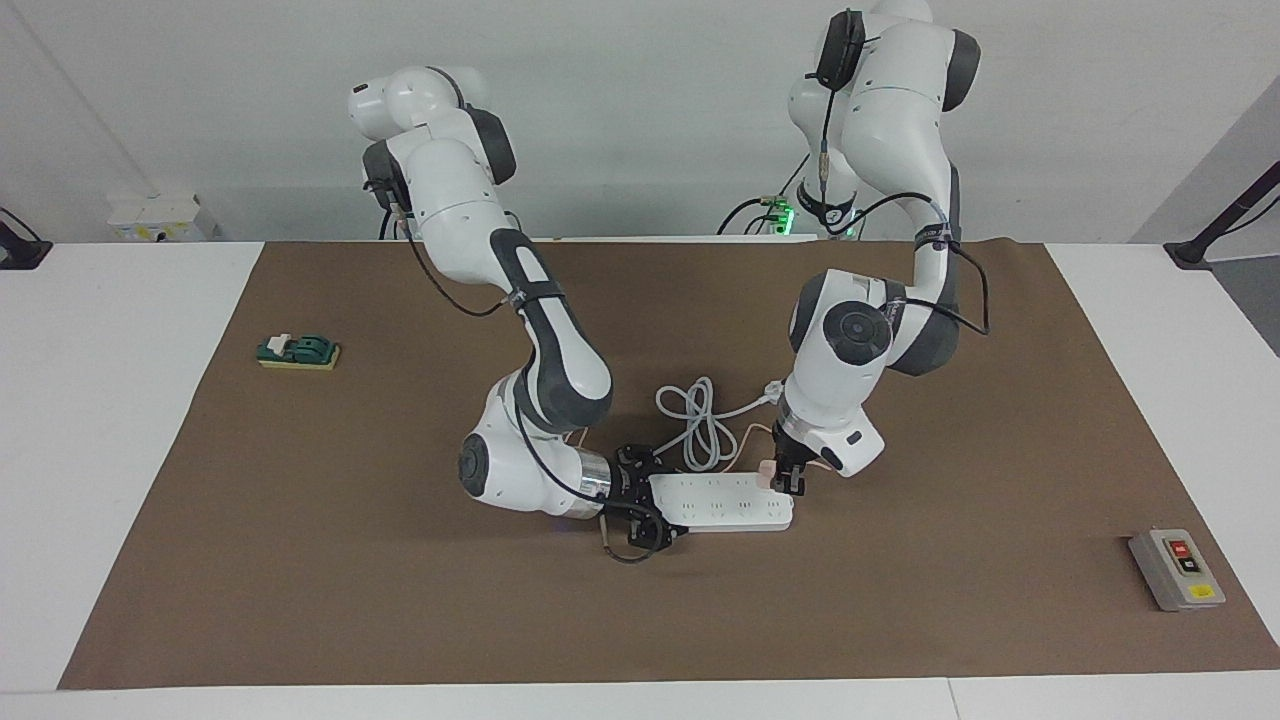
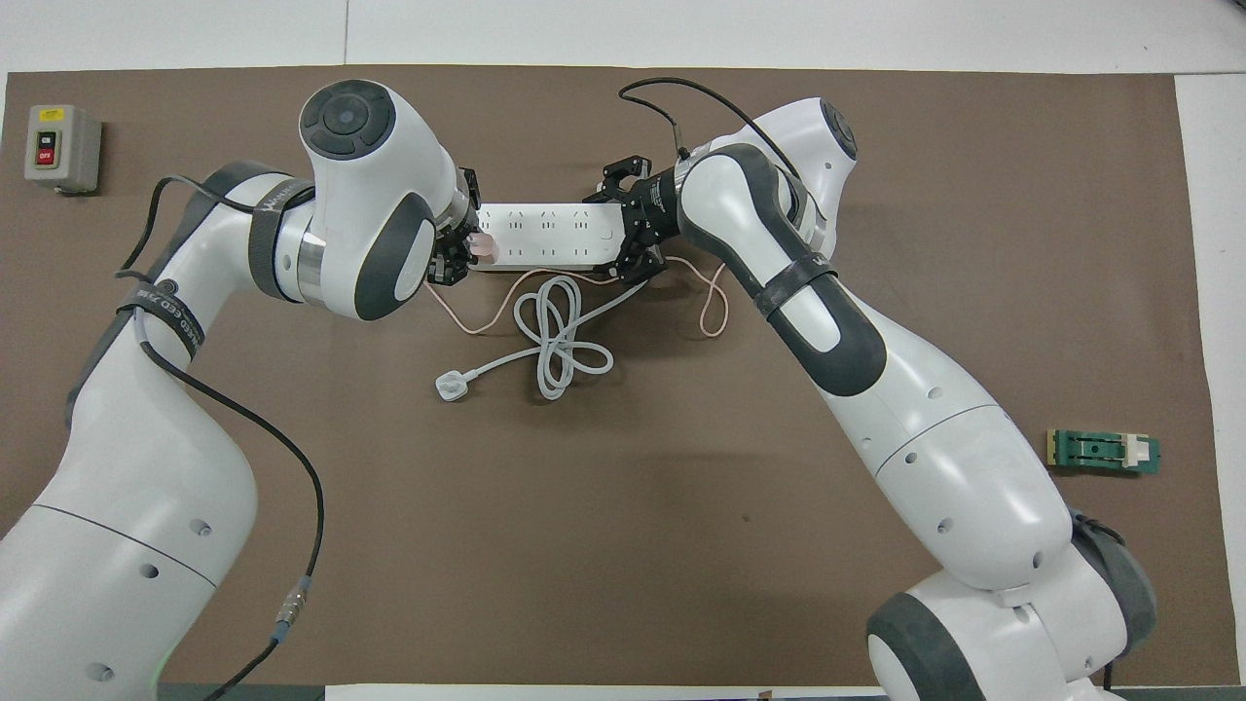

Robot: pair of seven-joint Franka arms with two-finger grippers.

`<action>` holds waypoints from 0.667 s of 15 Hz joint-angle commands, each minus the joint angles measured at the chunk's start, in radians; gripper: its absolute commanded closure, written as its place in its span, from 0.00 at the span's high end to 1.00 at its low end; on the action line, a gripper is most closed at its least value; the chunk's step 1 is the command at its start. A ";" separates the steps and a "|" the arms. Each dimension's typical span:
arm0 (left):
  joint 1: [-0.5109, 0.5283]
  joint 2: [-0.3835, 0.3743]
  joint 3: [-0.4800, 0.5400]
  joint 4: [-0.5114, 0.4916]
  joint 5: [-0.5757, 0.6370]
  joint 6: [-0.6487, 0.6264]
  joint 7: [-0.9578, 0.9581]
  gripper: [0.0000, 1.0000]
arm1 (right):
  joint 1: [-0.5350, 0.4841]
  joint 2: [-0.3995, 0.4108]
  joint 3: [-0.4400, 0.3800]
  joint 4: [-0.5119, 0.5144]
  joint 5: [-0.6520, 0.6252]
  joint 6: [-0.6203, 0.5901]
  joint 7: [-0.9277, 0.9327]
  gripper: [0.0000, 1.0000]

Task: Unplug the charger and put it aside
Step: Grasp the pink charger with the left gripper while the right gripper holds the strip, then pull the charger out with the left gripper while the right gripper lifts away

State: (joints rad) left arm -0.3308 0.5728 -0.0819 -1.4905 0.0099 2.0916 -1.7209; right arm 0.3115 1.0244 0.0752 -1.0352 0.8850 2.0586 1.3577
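Brown mat (image 1: 300, 560): pink charger (image 1: 766, 469) in white power strip (image 1: 720, 502).

White wall (image 1: 640, 100), brown-covered table (image 1: 300, 560)

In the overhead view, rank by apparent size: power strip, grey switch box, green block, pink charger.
1. power strip
2. and 3. grey switch box and green block, too alike to rank
4. charger, partly hidden by the left gripper
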 commanded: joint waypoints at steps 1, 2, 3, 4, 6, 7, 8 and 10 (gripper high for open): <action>-0.008 -0.031 0.013 -0.022 0.015 -0.001 0.001 0.00 | -0.002 0.020 0.000 0.003 -0.012 0.028 -0.046 0.38; -0.007 -0.031 0.014 -0.004 0.015 -0.030 0.003 0.00 | -0.002 0.020 0.000 0.003 -0.012 0.029 -0.046 0.38; -0.002 -0.031 0.014 0.022 0.018 -0.072 0.004 0.00 | -0.002 0.020 -0.002 0.003 -0.012 0.029 -0.046 0.38; 0.004 -0.033 0.014 0.048 0.018 -0.106 0.004 0.00 | -0.002 0.022 0.000 0.003 -0.012 0.029 -0.046 0.38; 0.018 -0.065 0.016 0.079 0.016 -0.152 0.013 0.00 | -0.002 0.022 -0.002 0.001 -0.012 0.029 -0.046 0.38; 0.042 -0.086 0.013 0.078 0.012 -0.157 0.017 0.00 | -0.002 0.020 -0.002 0.003 -0.012 0.029 -0.046 0.38; 0.059 -0.114 0.007 0.075 0.007 -0.166 0.023 0.00 | -0.002 0.020 0.000 0.003 -0.012 0.029 -0.046 0.38; 0.087 -0.157 0.005 0.079 0.001 -0.226 0.067 0.00 | 0.000 0.020 -0.002 0.001 -0.014 0.031 -0.048 0.38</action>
State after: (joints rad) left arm -0.2819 0.4926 -0.0741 -1.3936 0.0099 1.9393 -1.6984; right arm 0.3114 1.0244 0.0753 -1.0356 0.8847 2.0597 1.3567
